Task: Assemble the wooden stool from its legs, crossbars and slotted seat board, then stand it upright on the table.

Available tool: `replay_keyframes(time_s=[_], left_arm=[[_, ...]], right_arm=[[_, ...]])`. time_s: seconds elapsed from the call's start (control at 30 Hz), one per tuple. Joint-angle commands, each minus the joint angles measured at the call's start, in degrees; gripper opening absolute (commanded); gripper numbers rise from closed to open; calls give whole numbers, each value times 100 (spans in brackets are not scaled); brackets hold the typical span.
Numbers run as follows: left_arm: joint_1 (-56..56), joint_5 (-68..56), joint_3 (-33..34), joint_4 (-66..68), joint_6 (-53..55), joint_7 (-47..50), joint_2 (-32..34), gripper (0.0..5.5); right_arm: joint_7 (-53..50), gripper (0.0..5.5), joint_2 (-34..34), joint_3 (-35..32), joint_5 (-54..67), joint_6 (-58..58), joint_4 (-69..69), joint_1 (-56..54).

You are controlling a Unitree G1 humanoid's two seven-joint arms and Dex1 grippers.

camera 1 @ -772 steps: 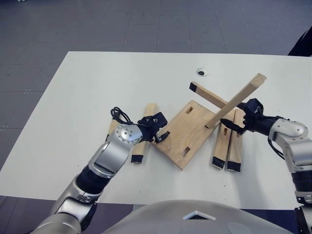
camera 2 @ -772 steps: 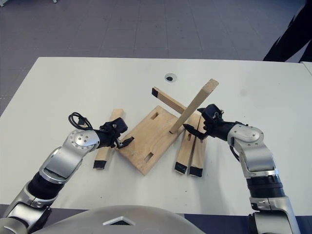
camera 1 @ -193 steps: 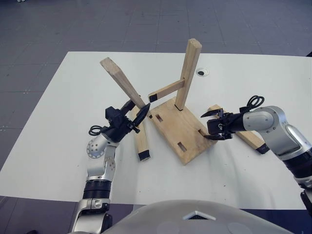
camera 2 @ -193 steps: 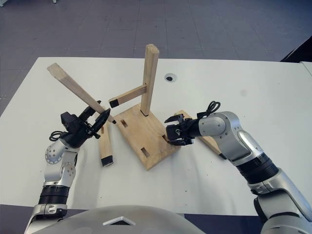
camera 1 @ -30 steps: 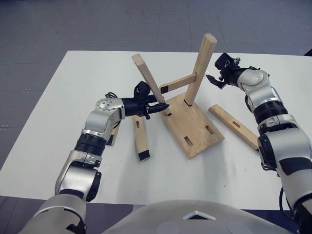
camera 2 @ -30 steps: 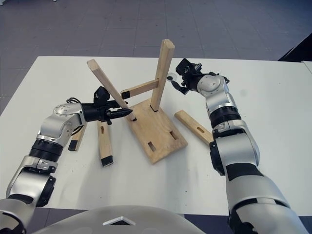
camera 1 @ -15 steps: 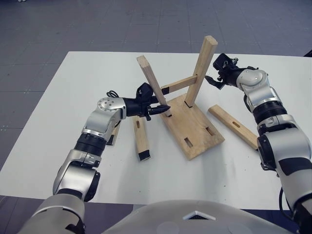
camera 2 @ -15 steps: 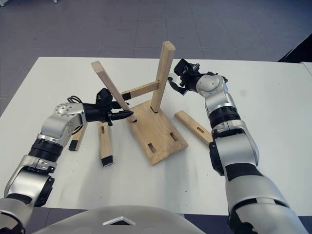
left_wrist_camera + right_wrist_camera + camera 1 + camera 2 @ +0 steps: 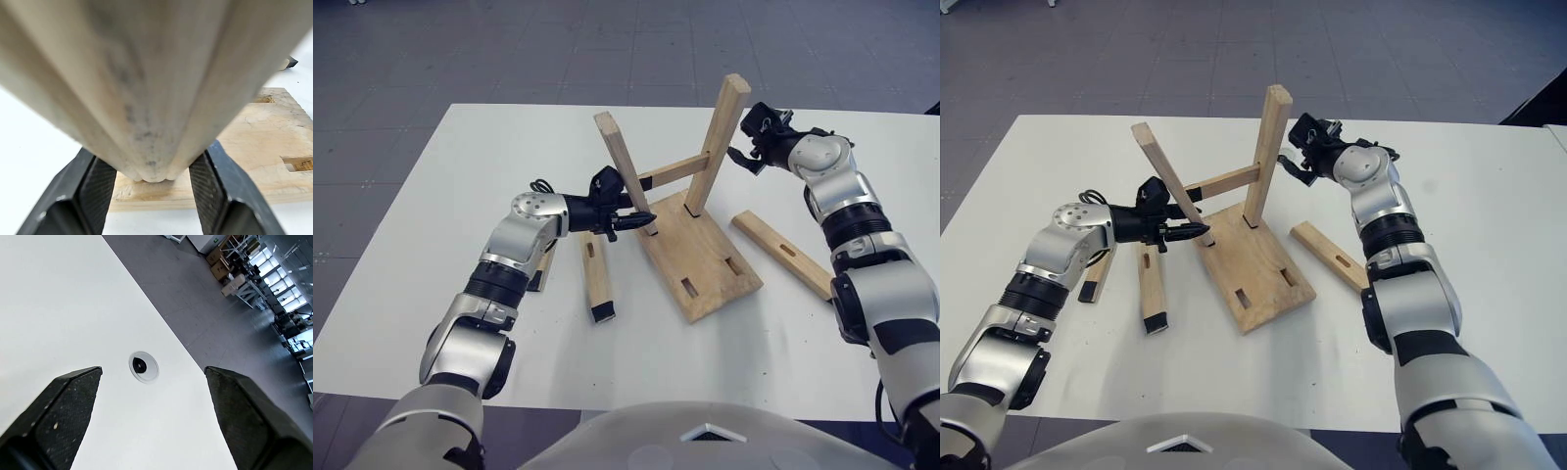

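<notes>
The slotted seat board (image 9: 709, 262) lies flat on the white table. One leg (image 9: 716, 143) stands upright in a slot, with a crossbar (image 9: 673, 170) sticking out from it to the left. My left gripper (image 9: 637, 220) is shut on the lower end of a second leg (image 9: 617, 164), which leans over the board's left corner. In the left wrist view this leg (image 9: 146, 73) sits clamped between the fingers (image 9: 98, 191), just above the board (image 9: 264, 142). My right gripper (image 9: 741, 149) is open, right beside the upright leg's upper half, holding nothing.
Loose legs lie on the table: one (image 9: 784, 254) right of the board, one (image 9: 595, 275) left of it, another (image 9: 539, 271) partly under my left arm. A cable grommet (image 9: 144, 366) sits in the table behind the stool. The near part of the table is bare.
My left gripper has swung its leg more upright and nudged it right, closer to the crossbar's free end. The right gripper has moved a long way, up to its place beside the upright leg.
</notes>
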Motion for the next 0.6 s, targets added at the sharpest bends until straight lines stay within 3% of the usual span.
replay_keyframes(time_s=[0.03, 0.23, 0.3, 0.4, 0.6], left_arm=[[691, 885, -646, 624, 454, 24, 157, 206], [720, 841, -618, 603, 455, 12, 156, 206], [714, 838, -616, 607, 454, 8, 151, 206], [726, 830, -610, 598, 454, 4, 153, 206], [753, 788, -577, 590, 408, -2, 134, 206]], right_arm=[[-299, 387, -258, -12, -173, -26, 454, -345], [-286, 387, 56, -192, 130, -255, 431, -371], [790, 387, 595, -32, 971, 280, -1434, 428], [1978, 387, 899, 854, 2174, 1290, -4746, 1836], [1582, 387, 578, 319, 1848, 1786, -4359, 1616]])
